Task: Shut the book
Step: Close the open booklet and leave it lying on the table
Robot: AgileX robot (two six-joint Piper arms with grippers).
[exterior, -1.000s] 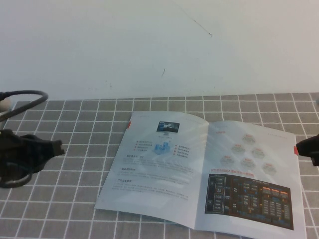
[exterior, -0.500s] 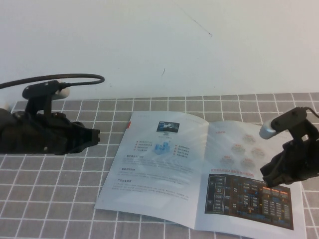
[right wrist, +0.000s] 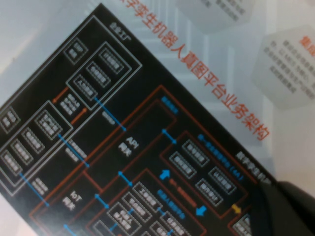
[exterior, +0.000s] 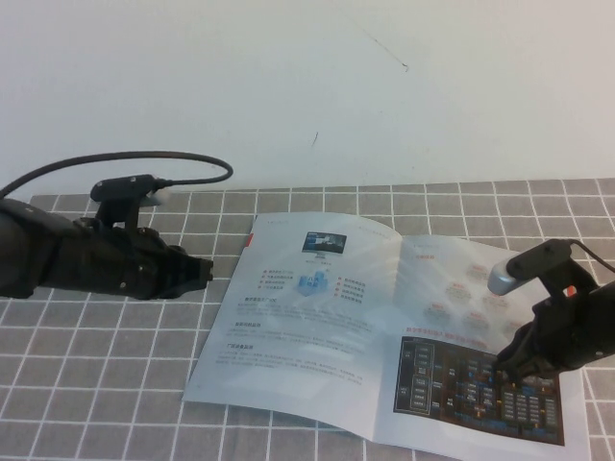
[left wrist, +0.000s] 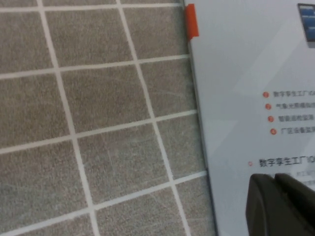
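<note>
- Left wrist view: the fingers (left wrist: 261, 201) of the left gripper (left wrist: 274, 196) are pressed together with nothing between them. They sit low at the left edge of the book (left wrist: 256, 98).
- A clenched tip like this may not get under that thin edge. I think it is more likely to shove the book to the right across the mat (exterior: 115, 365).
- If the edge catches instead, the glossy left page (exterior: 307, 307) could buckle or crease rather than swing over.
- The right gripper (exterior: 502, 370) is low over the dark diagram on the near right page (exterior: 461, 375). I cannot tell whether it is open or closed, or whether it touches the paper.
- If it presses down, it may smear or dent that page. It would also be in the way when the left page comes over.
- The book lies open and flat, right of centre. A page let go before it passes the spine would probably fall open again.
</note>
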